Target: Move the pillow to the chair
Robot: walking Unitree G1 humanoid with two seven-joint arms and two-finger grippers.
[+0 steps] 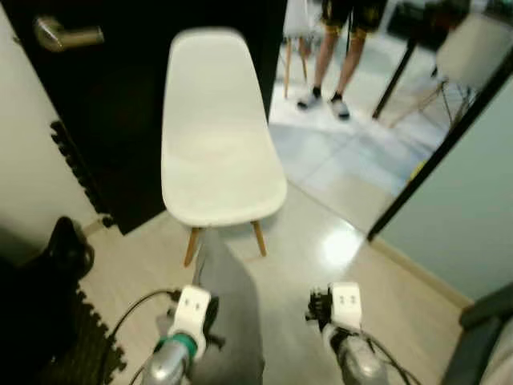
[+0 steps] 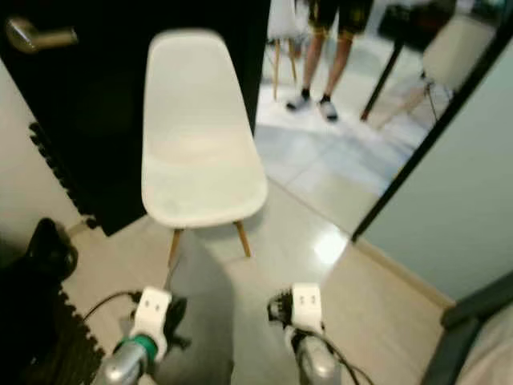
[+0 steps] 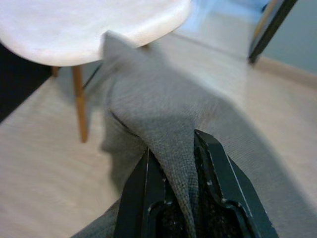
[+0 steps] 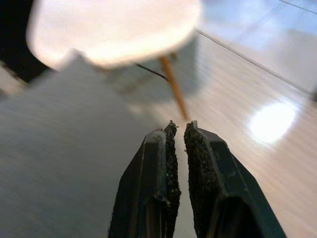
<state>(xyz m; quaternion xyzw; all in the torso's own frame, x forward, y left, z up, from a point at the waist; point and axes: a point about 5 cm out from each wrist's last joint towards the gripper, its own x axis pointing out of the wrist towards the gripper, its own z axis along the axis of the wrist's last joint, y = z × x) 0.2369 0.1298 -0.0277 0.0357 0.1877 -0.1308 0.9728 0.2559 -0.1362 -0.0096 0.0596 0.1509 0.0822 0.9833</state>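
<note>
Left gripper point(image 3: 185, 163) clamped on a fold of the grey pillow point(image 1: 228, 305), with soft grey cloth squeezed between the two black fingers point(image 3: 143, 193). Right gripper point(image 4: 179, 144) just beside the pillow's other edge, fingers point(image 4: 198, 163) pressed almost together with only a thin gap and nothing between them. Pillow hanging low between the two silver arms, reaching forward from the left fingers, its far corner up against the front edge of the white chair point(image 1: 216, 136) seat, not on the seat. Chair straight ahead of both grippers, past the fingertips, with a smooth white seat and back and thin wooden legs point(image 1: 191, 245). Pale shiny floor point(image 1: 321, 241) under the chair and beyond the right fingers, with a bright spot of light on it. Black door point(image 1: 120, 104) with a gold handle point(image 1: 64, 34) behind the chair, off to the far left of the left fingers. Dark bumpy mat point(image 1: 76, 345) and a black shape near the left arm. A person's bare legs point(image 1: 337, 56) in socks far ahead, well past the chair, standing on light tiles. Another pale chair point(image 1: 469, 48) and a dark slanted frame point(image 1: 449, 136) far off beyond the right fingers.
</note>
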